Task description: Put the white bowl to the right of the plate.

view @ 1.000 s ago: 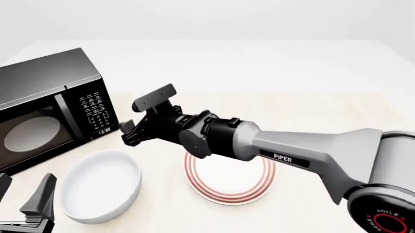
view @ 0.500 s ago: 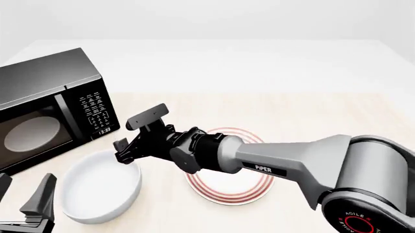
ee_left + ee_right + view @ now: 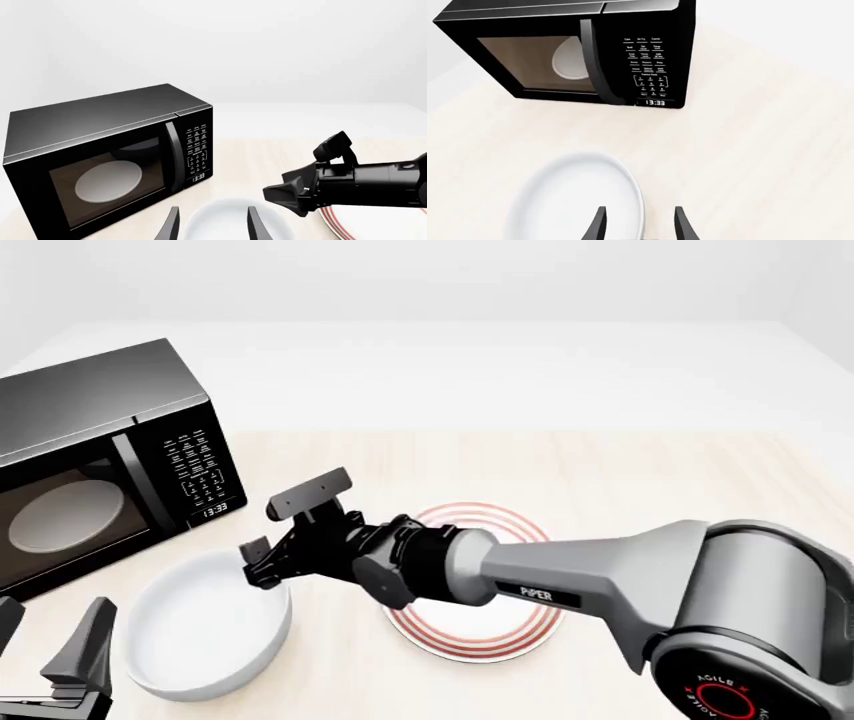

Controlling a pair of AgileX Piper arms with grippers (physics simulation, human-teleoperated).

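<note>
White bowl sits left of the plate, its near rim between the right pincer's spread fingers.

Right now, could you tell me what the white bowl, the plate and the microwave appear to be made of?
The white bowl looks like glazed ceramic or glossy plastic: plain white, thick smooth walls, soft sheen. The plate seems similar, a flat white disc with painted red rings. The microwave looks like dark brushed or matt metal, with a tinted see-through door that shows a pale disc inside. These are renders, so the materials are only guesses.
</note>
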